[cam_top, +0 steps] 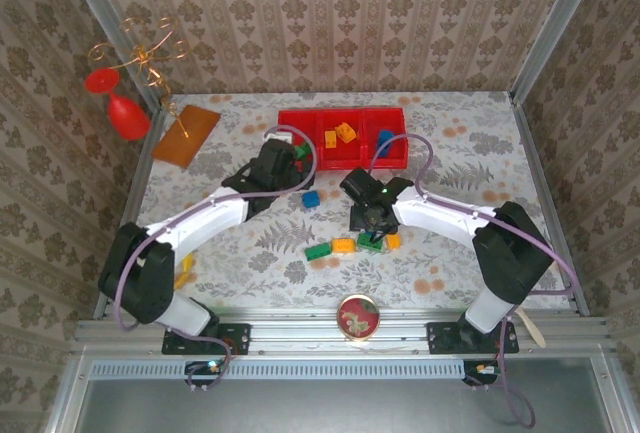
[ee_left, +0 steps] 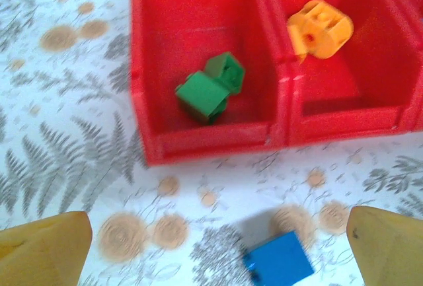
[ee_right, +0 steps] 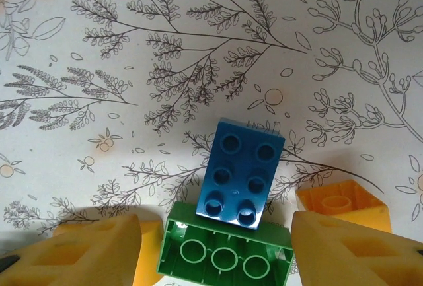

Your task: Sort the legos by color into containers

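Hovering over the floral surface (ee_right: 132, 68), my right hand (ee_right: 221, 250) is partly open and empty above a blue six-stud lego (ee_right: 241, 178) that touches an upturned green lego (ee_right: 225, 258). My left hand (ee_left: 215, 253), wide open and empty, frames a blue brick (ee_left: 277, 263) near the red containers (ee_left: 211, 144), where green bricks (ee_left: 210, 88) lie in one bin.

Lab test cell: aluminium frame (cam_top: 280, 332), wallpapered walls (cam_top: 340, 23).
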### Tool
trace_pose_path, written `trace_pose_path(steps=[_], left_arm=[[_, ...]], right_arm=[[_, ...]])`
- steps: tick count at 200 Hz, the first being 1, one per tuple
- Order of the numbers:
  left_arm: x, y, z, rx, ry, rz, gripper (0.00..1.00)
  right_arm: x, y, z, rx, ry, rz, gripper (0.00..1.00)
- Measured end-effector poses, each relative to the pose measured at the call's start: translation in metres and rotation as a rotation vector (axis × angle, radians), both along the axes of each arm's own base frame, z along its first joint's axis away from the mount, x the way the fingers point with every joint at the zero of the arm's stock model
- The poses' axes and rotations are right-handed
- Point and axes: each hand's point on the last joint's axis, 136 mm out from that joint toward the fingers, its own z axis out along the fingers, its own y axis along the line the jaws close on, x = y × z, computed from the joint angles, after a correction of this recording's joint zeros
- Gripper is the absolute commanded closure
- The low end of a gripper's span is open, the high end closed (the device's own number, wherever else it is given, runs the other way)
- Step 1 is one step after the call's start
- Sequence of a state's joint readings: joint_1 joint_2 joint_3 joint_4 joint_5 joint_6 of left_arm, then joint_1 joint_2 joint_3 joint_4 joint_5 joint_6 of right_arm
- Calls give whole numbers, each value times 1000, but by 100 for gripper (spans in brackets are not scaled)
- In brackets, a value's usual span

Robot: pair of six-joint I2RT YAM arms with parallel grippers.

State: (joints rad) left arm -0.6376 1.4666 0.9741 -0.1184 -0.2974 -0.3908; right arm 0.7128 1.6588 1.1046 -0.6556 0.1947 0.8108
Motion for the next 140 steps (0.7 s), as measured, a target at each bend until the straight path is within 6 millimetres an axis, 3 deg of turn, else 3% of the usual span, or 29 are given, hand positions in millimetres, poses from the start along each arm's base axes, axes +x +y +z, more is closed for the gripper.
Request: trace_pose_path(steps=[73, 140], left_arm=[[-29, 66, -17, -30, 16, 142, 0], [-34, 80, -30, -41, 48, 183, 0]], right_arm=[[-3, 2, -13, -22, 45, -7, 39], [0, 6, -26, -42, 74, -14, 39]])
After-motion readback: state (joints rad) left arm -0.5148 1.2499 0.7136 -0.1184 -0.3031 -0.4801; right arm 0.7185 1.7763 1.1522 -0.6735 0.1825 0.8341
